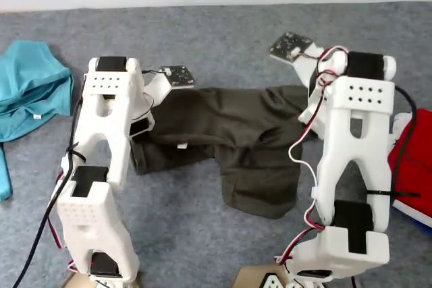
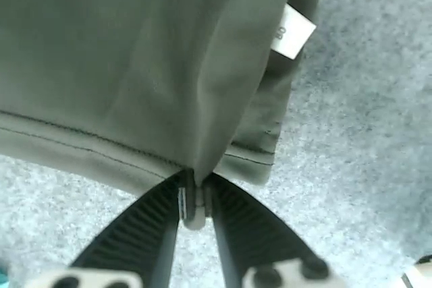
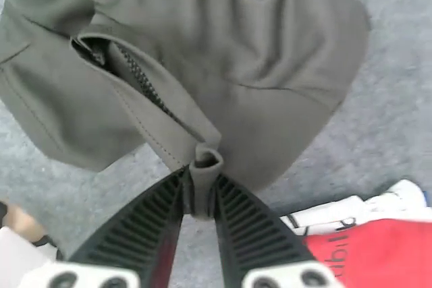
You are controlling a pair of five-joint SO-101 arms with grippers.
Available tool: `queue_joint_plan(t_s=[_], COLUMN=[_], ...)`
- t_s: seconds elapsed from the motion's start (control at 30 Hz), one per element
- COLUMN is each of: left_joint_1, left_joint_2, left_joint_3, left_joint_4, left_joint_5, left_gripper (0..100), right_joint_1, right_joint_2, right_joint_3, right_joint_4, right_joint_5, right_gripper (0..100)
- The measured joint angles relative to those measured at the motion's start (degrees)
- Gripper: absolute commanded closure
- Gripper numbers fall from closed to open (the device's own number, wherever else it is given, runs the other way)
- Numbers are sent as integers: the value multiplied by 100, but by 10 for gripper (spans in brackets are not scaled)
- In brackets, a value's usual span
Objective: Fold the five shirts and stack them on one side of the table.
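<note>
We've got the dark olive shirt [image 1: 229,133] lying crumpled in the middle of the grey table [image 1: 202,32], strung between both arms. Our left gripper [image 2: 194,202] is clamped tight on the shirt's stitched hem, a thin fold of cloth squeezed between its ribbed jaws, and the white label [image 2: 291,32] shows a little further along the cloth. On the other side, our right gripper [image 3: 202,190] is pinching a bunched fold of the same shirt, close to the stitched hem of an opening. A teal shirt [image 1: 30,89] lies heaped at the table edge on the left arm's side, and a red shirt [image 1: 413,160] sits beside the right arm
</note>
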Motion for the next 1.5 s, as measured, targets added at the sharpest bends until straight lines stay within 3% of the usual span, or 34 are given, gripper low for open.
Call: queue_joint_plan(t_s=[0.73, 1.07, 1.13, 1.3, 1.5], left_joint_1=[0, 0, 0, 0, 0], left_joint_2=[-53, -53, -53, -53, -53], left_joint_3=[501, 659, 659, 659, 659], left_joint_4=[0, 0, 0, 0, 0], left_joint_5=[-123, -158, -158, -158, -158], left_gripper=[994, 934, 927, 891, 884], right_joint_1=[-35, -35, -35, -35, -35], right_joint_2=[0, -35, -35, -35, -35], right_joint_3=[70, 695, 712, 712, 501], right_joint_4=[53, 53, 53, 53, 53], right_joint_5=[0, 0, 0, -26, -844], right_gripper=[990, 989, 962, 769, 723])
